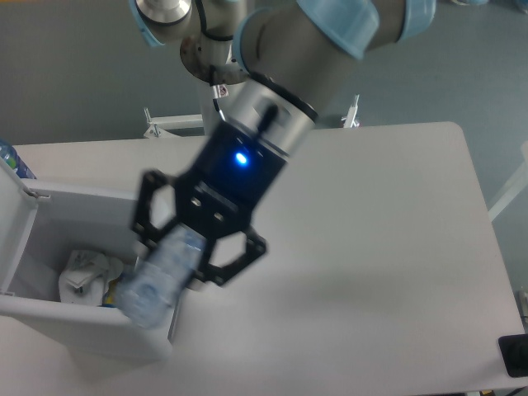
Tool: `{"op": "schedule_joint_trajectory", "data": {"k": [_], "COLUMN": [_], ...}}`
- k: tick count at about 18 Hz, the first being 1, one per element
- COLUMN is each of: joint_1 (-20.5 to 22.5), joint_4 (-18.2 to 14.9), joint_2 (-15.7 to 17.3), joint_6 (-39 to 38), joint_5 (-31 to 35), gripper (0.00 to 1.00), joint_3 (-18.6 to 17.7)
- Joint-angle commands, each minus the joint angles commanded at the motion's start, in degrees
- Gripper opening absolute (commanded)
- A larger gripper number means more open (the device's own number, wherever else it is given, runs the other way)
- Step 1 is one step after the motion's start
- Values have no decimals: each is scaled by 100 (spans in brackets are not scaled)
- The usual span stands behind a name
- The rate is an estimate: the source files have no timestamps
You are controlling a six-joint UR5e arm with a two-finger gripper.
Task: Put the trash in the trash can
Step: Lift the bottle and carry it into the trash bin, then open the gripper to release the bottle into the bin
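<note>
My gripper [177,260] is raised high toward the camera and is shut on a crushed clear plastic bottle [157,279], which points down-left over the right rim of the white trash can [82,330]. The can's lid stands open at the left. Inside the can lies crumpled white paper [87,272] with a bit of blue-and-yellow wrapper beside it. A blue light glows on the gripper's body.
The arm's base column [227,82] stands behind the table's far edge. A blue-capped bottle [12,161] pokes in at the far left. A dark object [516,355] sits on the table's front right corner.
</note>
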Motion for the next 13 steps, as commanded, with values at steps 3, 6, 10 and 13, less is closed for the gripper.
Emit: {"op": "schedule_joint_trajectory", "data": {"k": [3, 6, 10, 13], "joint_1": [-220, -378, -502, -502], "joint_4": [17, 438, 536, 536], "joint_2": [-9, -131, -228, -167], "joint_6": [44, 61, 324, 352], "joint_5": [0, 9, 9, 26], "gripper": [11, 17, 100, 100], "joint_3": [-113, -342, -579, -738]}}
